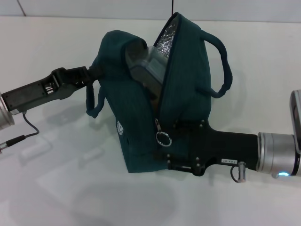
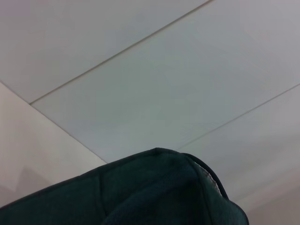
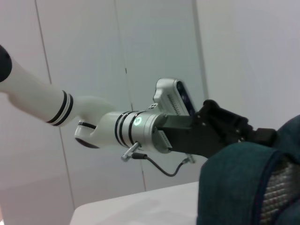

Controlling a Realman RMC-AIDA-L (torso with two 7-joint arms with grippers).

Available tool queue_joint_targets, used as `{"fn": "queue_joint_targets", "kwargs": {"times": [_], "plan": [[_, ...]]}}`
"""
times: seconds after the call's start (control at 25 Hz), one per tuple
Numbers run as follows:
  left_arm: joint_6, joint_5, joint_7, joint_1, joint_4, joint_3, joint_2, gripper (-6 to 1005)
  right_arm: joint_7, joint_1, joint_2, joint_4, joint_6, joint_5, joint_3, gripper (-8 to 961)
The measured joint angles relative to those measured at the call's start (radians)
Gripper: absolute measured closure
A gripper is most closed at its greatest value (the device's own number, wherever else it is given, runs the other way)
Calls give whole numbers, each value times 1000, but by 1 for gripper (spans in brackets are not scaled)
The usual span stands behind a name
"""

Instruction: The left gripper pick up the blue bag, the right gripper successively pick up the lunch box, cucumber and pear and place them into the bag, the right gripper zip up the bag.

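Blue bag (image 1: 136, 127) held standing on the white table (image 1: 56, 188), mid-scene, tilted with its mouth facing up and far. Left gripper (image 1: 87, 75) comes in from the left and is clamped on the bag's left upper edge by the loop handle; probably this keeps the bag steady and the opening taut so the zipper can run. Right gripper (image 1: 181, 141) reaches in from the right at the bag's near lower corner, just beside the metal ring pull (image 1: 163, 138). Its fingers are part open, so it does not have the pull yet.

Mouth is still open: silver foil lining (image 1: 167, 35) shows at the far top, and the lunch box (image 1: 143, 63) sits in the opening. Cucumber and pear not visible; presumably deeper inside, unconfirmed.

Judgement: loading looks finished, zipping step in hand. Risk: the lunch box, sitting high, may block the zipper track.
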Motion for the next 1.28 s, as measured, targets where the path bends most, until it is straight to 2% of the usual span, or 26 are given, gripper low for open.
{"fn": "queue_joint_targets", "kwargs": {"times": [1.08,1.28], "plan": [[1,0,1,-5,1,-1,5,918,-1,1,4,-4,76,-6,11,465],[-1,0,1,-7,4,-1,7,918,-1,1,4,-4,76,-6,11,724]]}}
